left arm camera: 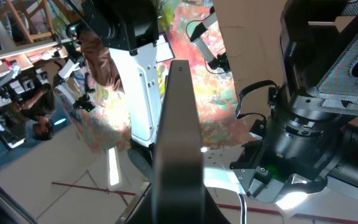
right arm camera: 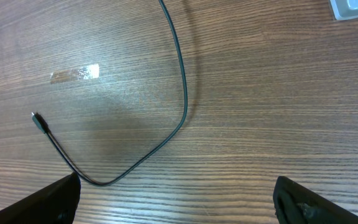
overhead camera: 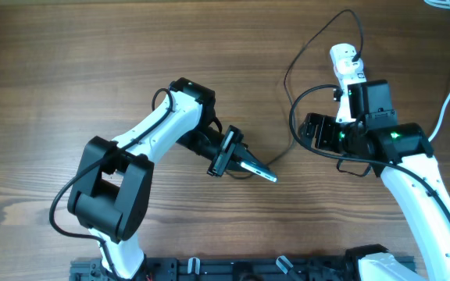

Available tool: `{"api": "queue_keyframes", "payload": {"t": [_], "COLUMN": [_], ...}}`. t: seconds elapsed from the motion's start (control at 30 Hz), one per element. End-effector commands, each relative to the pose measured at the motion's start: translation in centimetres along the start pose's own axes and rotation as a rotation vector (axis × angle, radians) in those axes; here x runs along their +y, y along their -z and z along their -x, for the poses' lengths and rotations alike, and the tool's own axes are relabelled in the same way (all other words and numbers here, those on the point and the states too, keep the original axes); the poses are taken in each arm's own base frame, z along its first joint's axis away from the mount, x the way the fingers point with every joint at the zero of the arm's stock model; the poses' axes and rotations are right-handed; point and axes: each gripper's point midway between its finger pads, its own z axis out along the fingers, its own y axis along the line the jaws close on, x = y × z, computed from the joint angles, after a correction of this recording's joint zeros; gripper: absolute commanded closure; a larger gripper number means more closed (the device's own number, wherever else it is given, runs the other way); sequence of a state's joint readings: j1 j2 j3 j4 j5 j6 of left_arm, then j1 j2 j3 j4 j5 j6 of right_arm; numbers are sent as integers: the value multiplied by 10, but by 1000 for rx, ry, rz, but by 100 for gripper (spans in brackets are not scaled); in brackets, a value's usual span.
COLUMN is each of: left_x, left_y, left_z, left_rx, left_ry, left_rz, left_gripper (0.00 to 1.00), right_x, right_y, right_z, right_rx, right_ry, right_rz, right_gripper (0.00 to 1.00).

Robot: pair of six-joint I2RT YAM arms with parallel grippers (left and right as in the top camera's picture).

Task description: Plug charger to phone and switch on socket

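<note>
While the left gripper (overhead camera: 244, 162) clamps the phone (overhead camera: 262, 172) edge-on, the right gripper (right arm camera: 176, 183), spread wide, should drop onto the charger (right arm camera: 182, 93) just behind its tip (right arm camera: 37, 119), lying near the phone.

The charger (right arm camera: 184, 93) lies on the table (overhead camera: 69, 62) between phone (overhead camera: 258, 170) and socket (overhead camera: 347, 62).

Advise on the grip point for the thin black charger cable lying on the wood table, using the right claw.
Grip the thin black charger cable just behind its small connector tip, leaving the tip free. There the run lies straight and flat on the wooden table. Come from above with the open right claw, jaws across the cable. The loop further on would likely flop.
</note>
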State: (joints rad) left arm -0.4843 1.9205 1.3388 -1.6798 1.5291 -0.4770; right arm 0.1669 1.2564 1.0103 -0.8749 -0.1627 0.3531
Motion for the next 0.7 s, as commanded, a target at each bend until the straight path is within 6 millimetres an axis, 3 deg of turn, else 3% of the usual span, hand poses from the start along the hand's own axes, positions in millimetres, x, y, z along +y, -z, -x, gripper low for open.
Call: {"api": "queue_keyframes", "payload": {"t": [0.0,0.17,0.23,0.27,0.37,0.4,0.5,0.67], "left_x": [-7,1,16,30,46,46,40,11], "left_y": [0,0,2,11,35,46,58,60], "left_z": [-8,-1,25,55,99,114,133,146], "left_rx": [25,-7,-104,-232,-441,-522,-618,-669], "left_ry": [-3,-34,-151,-248,-340,-382,-448,-585], "left_rz": [-39,11,138,279,482,543,593,539], "left_gripper": [96,96,96,96,96,96,96,96], "right_x": [-3,-3,-3,-3,-3,-3,-3,-3], "right_y": [0,0,0,0,0,0,0,0], "right_z": [2,2,2,2,2,2,2,2], "right_rx": [-9,-9,-9,-9,-9,-9,-9,-9], "right_ry": [10,10,9,10,9,10,9,10], "right_rz": [-17,-17,-17,-17,-17,-17,-17,-16], "right_gripper": [0,0,0,0,0,0,0,0]}}
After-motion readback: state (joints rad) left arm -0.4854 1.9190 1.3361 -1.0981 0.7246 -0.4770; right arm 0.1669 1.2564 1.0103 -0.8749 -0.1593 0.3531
